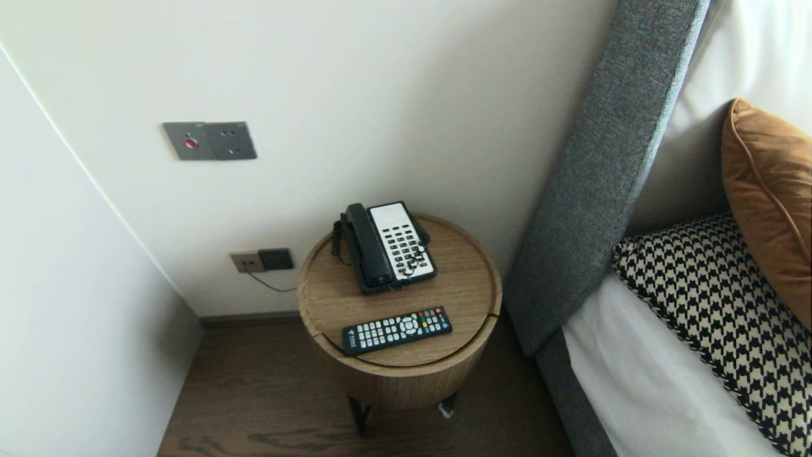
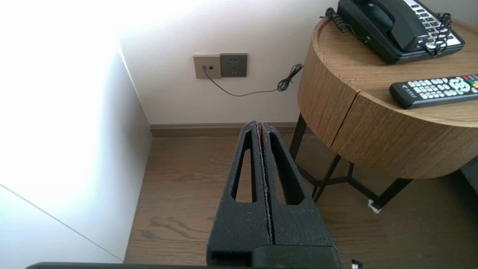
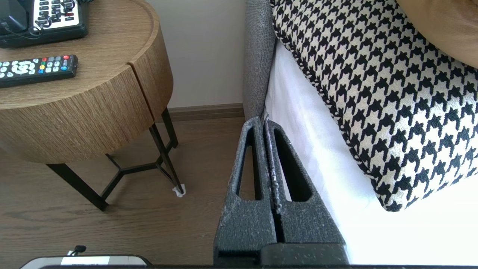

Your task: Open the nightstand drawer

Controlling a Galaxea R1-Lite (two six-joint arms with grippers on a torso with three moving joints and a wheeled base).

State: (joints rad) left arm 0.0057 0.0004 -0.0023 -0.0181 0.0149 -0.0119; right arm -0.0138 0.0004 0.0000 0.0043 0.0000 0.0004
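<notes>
Both arms hang low and parked, out of the head view, and nothing is in hand. The left gripper [image 2: 260,125] has its black, grainy, wedge-shaped fingers pressed flat together on nothing, over the wooden floor [image 2: 179,194] beside the side table [image 1: 466,285]. The right gripper [image 3: 263,121] is closed and empty in the same way, nearest the edge of the white sheet [image 3: 317,149] on the bed. We judge that no reach has begun. To take anything off the table, a gripper would first have to rise above the rim and part its fingers. The table is a round drum of pale wood grain with a raised lip, on thin black metal legs. Near its front edge lies the remote control [image 1: 397,329], a flat, slim black bar with rows of small buttons. Behind it sits a black telephone [image 1: 387,246] with a coiled cord. A houndstooth pillow [image 1: 717,304] and an orange cushion [image 1: 767,190] lean near the coarse grey headboard [image 1: 602,190].
</notes>
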